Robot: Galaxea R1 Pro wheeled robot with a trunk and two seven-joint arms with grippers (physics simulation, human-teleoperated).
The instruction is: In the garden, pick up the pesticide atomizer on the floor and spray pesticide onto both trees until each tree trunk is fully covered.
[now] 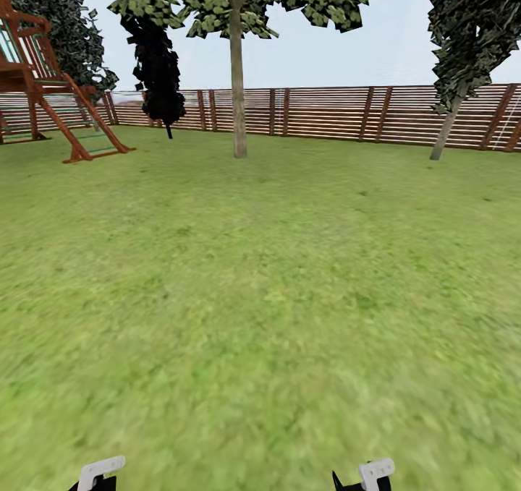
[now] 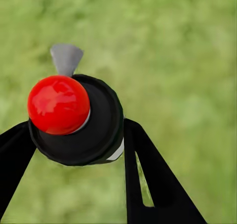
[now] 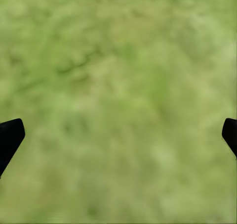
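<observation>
The left end effector (image 2: pixel 74 135) is gripping the atomizer (image 2: pixel 74 120), red cap toward the camera, ready for spraying. The right end effector (image 3: pixel 118 135) is hanging wide and empty over grass (image 1: pixel 260 296). The nearer tree (image 1: pixel 237 93), probably the first target, is standing far ahead by the fence (image 1: pixel 325 111).

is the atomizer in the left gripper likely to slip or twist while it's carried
Probably rigid: the atomizer looks like hard plastic. Its round black body sits between the left gripper's two fingers, so it may rotate in the grip. The glossy red knob suggests smooth surfaces, possibly slippery.
</observation>
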